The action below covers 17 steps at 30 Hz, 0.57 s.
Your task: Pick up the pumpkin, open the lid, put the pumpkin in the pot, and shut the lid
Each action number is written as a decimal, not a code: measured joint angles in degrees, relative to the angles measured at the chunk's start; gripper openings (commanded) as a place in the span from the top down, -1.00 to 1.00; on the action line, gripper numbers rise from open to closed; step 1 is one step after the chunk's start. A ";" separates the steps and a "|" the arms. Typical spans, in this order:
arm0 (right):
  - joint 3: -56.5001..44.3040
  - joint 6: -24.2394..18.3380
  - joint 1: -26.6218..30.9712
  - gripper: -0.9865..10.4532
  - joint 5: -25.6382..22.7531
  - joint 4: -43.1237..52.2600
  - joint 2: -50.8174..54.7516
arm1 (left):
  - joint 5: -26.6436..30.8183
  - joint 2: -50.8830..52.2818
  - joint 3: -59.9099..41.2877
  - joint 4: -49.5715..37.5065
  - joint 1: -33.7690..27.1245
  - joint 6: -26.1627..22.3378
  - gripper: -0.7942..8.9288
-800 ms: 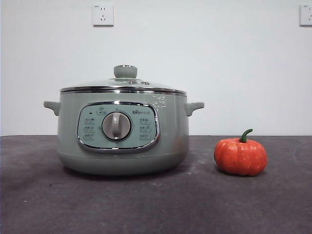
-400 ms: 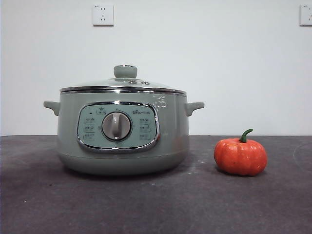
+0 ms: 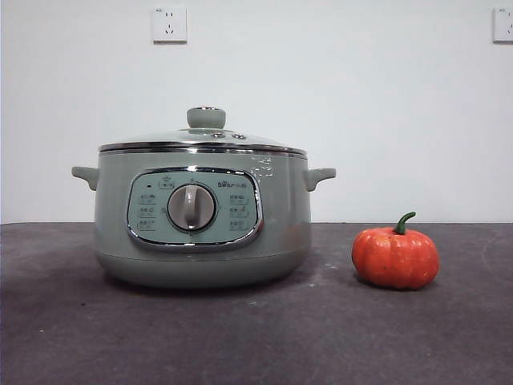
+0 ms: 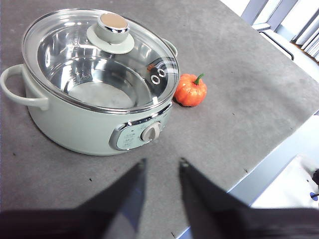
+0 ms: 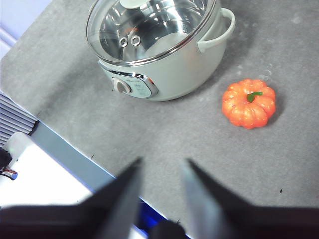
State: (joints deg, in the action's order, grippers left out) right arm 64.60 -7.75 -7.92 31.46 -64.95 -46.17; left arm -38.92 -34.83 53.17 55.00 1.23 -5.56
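Note:
The pale sage-green pot [image 3: 202, 220] stands left of centre on the dark table, its glass lid [image 3: 202, 138] closed on it. The orange pumpkin [image 3: 395, 255] with a green stem sits on the table to the pot's right, apart from it. In the left wrist view the pot [image 4: 75, 119], lid [image 4: 99, 55] and pumpkin [image 4: 190, 90] show beyond my open, empty left gripper [image 4: 160, 167]. In the right wrist view the pot [image 5: 174, 64], lid [image 5: 149, 27] and pumpkin [image 5: 248, 103] lie beyond my open, empty right gripper [image 5: 159, 167]. Neither gripper shows in the front view.
The grey table [image 3: 256, 337] ends in an edge near both grippers [image 4: 259, 164]. A white wall with two sockets [image 3: 169, 25] stands behind.

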 measured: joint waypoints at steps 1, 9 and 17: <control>0.00 0.09 0.00 -0.48 0.00 0.00 0.00 | 0.02 0.00 0.00 0.00 0.00 0.00 -0.80; 0.00 0.50 0.00 -0.48 0.00 0.00 -0.50 | 0.17 0.00 0.00 0.02 0.00 0.00 -0.79; 0.02 1.60 -0.17 -0.48 -1.03 2.14 -4.22 | 0.20 0.00 0.00 0.07 0.00 -0.07 -0.79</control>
State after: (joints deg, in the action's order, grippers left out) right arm 64.62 -6.15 -8.10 30.44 -62.81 -50.39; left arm -38.72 -34.83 53.17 55.07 1.23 -5.63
